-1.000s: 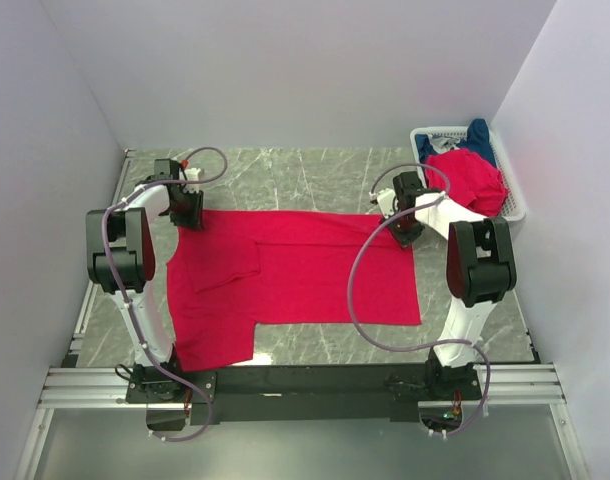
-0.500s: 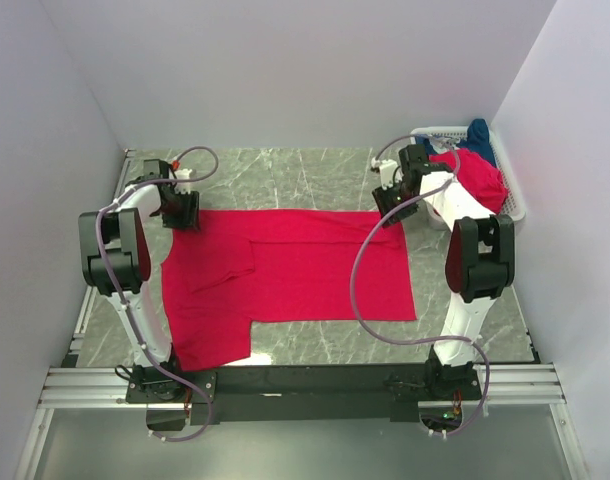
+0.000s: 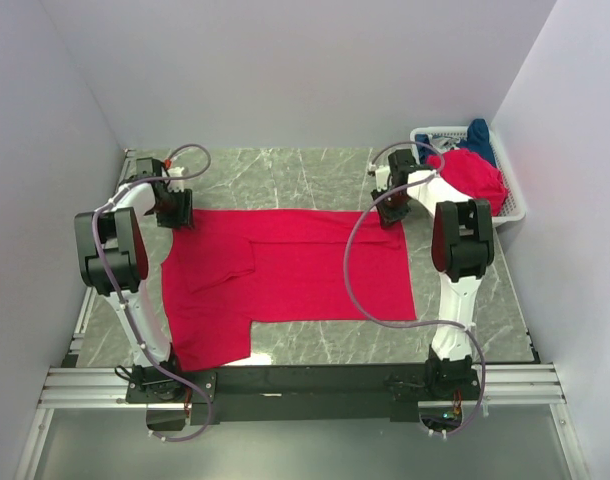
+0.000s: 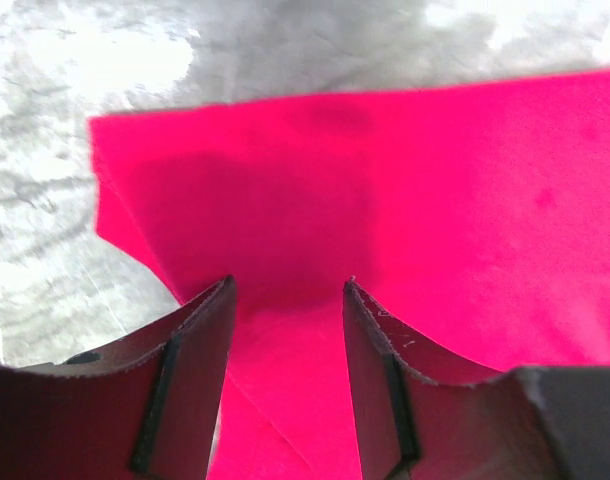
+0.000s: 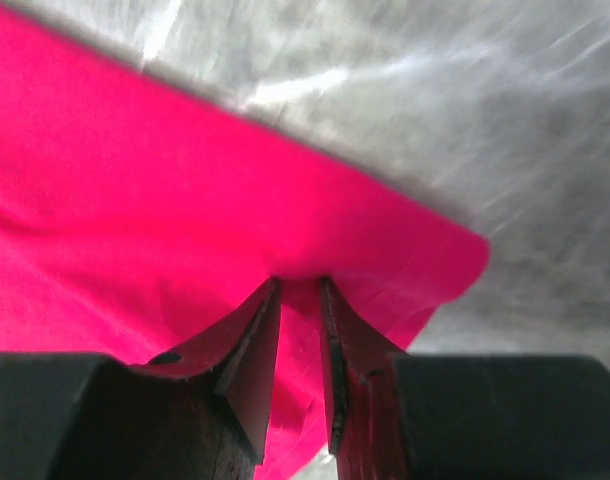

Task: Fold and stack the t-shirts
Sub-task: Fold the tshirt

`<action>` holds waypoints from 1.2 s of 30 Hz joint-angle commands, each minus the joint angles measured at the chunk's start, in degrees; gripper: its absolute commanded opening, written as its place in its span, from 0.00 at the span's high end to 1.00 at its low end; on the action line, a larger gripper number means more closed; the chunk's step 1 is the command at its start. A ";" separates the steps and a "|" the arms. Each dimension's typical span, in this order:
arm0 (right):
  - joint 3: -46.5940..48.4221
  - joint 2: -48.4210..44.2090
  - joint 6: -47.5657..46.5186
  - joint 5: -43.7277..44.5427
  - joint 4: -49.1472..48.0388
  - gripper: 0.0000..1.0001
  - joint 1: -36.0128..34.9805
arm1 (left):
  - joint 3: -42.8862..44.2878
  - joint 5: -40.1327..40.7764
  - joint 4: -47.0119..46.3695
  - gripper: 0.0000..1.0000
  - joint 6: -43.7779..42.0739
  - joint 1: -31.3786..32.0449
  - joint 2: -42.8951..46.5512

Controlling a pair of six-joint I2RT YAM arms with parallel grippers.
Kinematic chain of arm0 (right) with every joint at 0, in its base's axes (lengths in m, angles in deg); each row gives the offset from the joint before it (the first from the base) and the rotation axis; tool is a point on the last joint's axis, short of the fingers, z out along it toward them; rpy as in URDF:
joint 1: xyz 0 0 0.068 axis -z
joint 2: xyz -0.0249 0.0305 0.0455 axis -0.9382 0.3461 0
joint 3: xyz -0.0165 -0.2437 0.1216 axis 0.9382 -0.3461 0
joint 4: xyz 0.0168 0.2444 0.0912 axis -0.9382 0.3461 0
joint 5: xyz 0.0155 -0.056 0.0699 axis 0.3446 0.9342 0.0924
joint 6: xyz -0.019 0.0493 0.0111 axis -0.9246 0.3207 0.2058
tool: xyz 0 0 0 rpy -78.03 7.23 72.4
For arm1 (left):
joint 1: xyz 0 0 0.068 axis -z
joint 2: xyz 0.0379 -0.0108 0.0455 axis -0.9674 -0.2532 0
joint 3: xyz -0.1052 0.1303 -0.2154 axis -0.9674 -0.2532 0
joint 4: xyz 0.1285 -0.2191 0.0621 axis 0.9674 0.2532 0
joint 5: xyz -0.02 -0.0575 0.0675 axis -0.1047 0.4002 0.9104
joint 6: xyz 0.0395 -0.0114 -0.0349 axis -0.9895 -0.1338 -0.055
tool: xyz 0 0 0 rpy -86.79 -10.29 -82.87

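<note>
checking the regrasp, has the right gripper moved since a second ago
Yes. In the top view the right gripper has gone toward the far wall and to the left, now at the red t-shirt's far right corner.

Even, soft light fills the overhead view, with faint shadows under the arms. In the left wrist view, glare whitens the marble bench (image 4: 95, 60) beyond the red t-shirt (image 4: 435, 220), and a dark shadow falls on the cloth ahead of the fingers. The right wrist view is motion-blurred, the bench streaked.
</note>
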 commanded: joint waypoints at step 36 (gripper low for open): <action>-1.14 -3.39 -1.02 3.66 -1.46 0.53 -4.09 | -12.38 -9.08 1.48 0.42 -5.39 -3.07 10.60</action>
